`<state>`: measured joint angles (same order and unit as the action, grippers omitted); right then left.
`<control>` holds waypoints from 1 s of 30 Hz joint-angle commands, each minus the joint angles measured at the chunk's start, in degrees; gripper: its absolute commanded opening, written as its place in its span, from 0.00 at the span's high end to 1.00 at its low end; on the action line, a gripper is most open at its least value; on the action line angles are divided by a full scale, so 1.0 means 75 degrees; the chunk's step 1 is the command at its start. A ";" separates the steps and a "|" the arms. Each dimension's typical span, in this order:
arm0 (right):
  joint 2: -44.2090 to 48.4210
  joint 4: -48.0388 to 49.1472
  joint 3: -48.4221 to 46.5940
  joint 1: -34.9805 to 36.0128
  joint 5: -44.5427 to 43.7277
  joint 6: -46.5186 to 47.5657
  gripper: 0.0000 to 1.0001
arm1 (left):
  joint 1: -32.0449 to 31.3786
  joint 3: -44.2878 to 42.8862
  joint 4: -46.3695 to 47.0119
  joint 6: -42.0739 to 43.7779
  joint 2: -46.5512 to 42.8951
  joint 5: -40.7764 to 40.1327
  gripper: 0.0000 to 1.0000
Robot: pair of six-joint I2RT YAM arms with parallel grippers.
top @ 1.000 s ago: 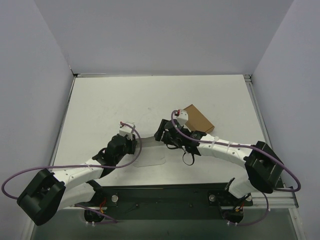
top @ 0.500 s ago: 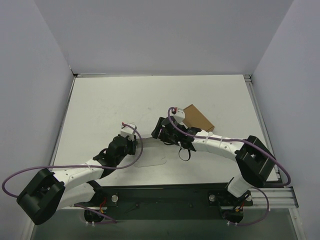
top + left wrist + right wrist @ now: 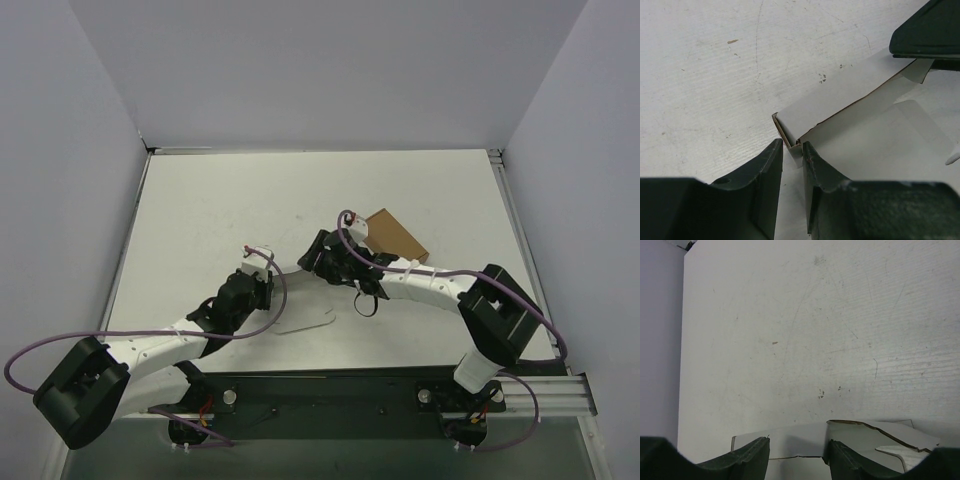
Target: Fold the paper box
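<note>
The paper box (image 3: 300,308) lies flat and white on the table between my two grippers. In the left wrist view its long side panel (image 3: 840,95) stands folded up, and the box's near corner sits between my left gripper's (image 3: 792,146) narrow jaws, which are still partly open around it. My right gripper (image 3: 797,449) is open at the box's other end, its fingers (image 3: 752,452) either side of a raised flap (image 3: 795,436). From above, the left gripper (image 3: 262,285) and right gripper (image 3: 320,258) face each other across the paper.
A small closed brown cardboard box (image 3: 398,237) lies just behind the right wrist. Grey walls enclose the white table (image 3: 220,200) at the left, back and right. A black rail (image 3: 330,390) with the arm bases runs along the near edge.
The right arm has reached further left toward the paper, and its jaws have narrowed somewhat. The left gripper has stayed in place at the box's corner.
</note>
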<state>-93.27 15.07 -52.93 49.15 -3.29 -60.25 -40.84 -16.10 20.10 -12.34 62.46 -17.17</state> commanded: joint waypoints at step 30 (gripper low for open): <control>-0.0080 0.3452 0.1549 -0.0096 -0.0475 -0.2281 0.88 | -0.0508 -0.0384 0.0379 -0.0265 0.0438 -0.0570 0.73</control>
<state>-94.56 38.41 -41.80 47.66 -5.17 -79.96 -44.29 -16.25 21.71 -11.99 64.95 -21.50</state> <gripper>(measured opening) 0.065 0.295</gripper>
